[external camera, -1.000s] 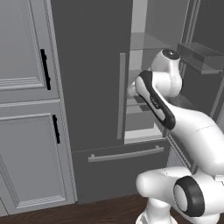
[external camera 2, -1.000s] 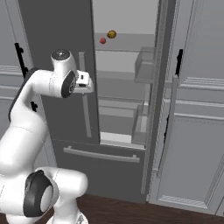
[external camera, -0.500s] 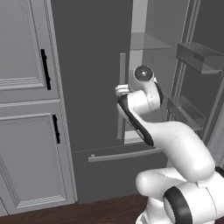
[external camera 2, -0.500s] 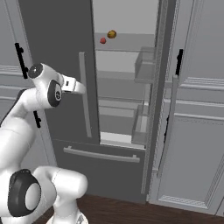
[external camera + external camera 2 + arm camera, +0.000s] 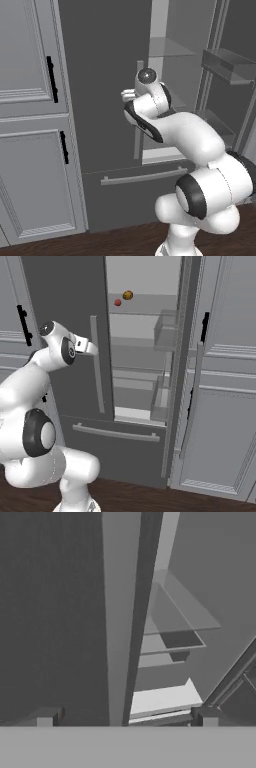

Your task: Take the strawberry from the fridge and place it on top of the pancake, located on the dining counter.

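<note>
The dark-grey fridge [image 5: 65,296] stands with its right door swung open and its left door shut. On an upper shelf inside lies the tiny red strawberry [image 5: 118,302], next to a rounder orange-brown item [image 5: 128,295]. My gripper [image 5: 90,347] is well below and left of the strawberry, in front of the shut left door [image 5: 100,60] and close to its pale bar handle [image 5: 97,371]. In the hand view the gripper [image 5: 126,719] is open with nothing held, its fingertips [image 5: 46,717] wide apart, and the handle [image 5: 120,612] runs up between them. The pancake and dining counter are out of view.
The open right door [image 5: 187,356] carries clear bins [image 5: 167,331] and juts toward me. Glass shelves [image 5: 175,619] fill the inside. A drawer with a long bar handle [image 5: 116,433] lies below. Light-grey panelled cabinets [image 5: 30,125] with black handles flank the fridge on both sides.
The arm has swung left: the hand went from in front of the open compartment to the shut left door, beside its handle. The strawberry has not moved.
</note>
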